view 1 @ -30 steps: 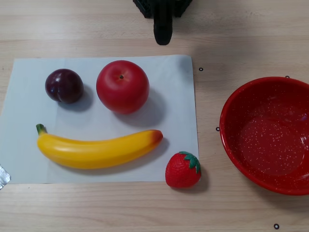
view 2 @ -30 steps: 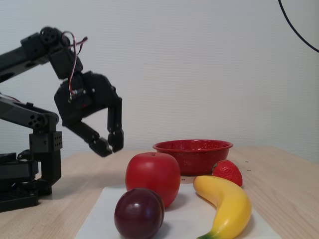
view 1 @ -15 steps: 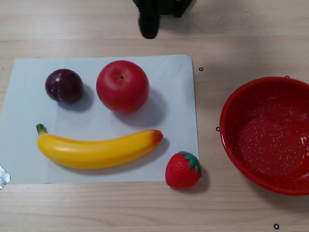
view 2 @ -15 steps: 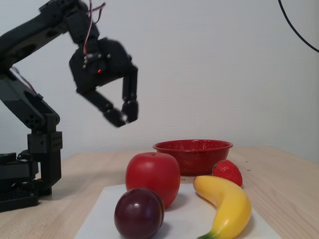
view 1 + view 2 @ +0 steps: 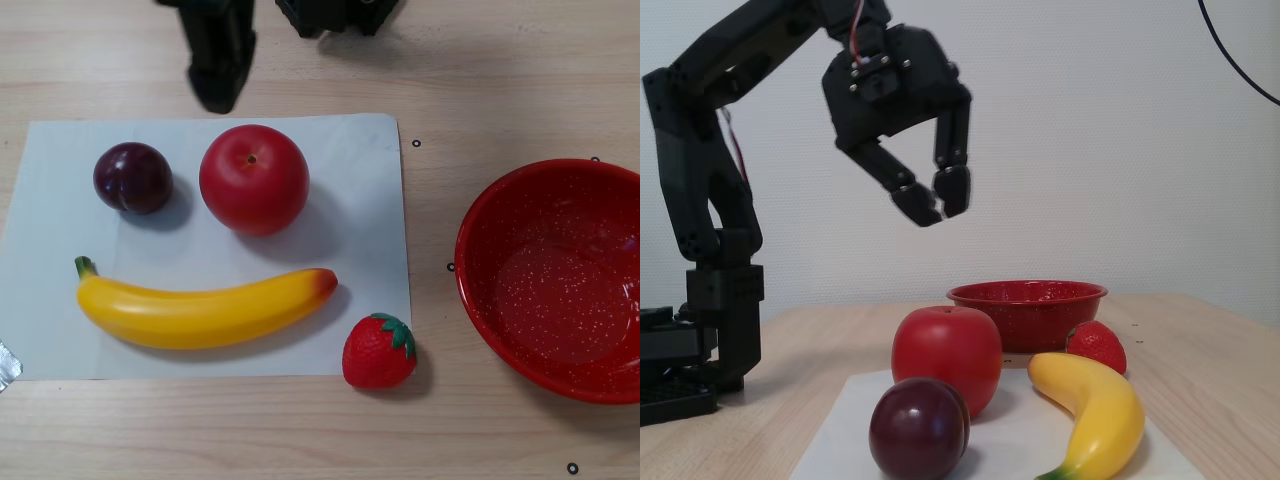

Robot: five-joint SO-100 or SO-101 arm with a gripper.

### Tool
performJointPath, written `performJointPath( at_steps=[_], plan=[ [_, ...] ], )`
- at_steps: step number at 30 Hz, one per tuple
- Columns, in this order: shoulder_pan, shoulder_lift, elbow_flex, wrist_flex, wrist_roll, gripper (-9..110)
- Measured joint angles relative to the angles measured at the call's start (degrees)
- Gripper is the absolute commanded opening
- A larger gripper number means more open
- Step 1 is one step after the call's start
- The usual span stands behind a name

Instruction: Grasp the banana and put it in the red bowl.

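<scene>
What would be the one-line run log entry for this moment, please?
phase: approach | gripper: raised above table, holding nothing | banana: on white sheet, untouched | red bowl: empty, beside sheet
</scene>
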Motion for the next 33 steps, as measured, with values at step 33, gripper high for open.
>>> performJointPath(
  at_steps=[33],
  plan=[
    [-3.5, -38.8, -32.7, 1.1, 2.7, 10]
  ],
)
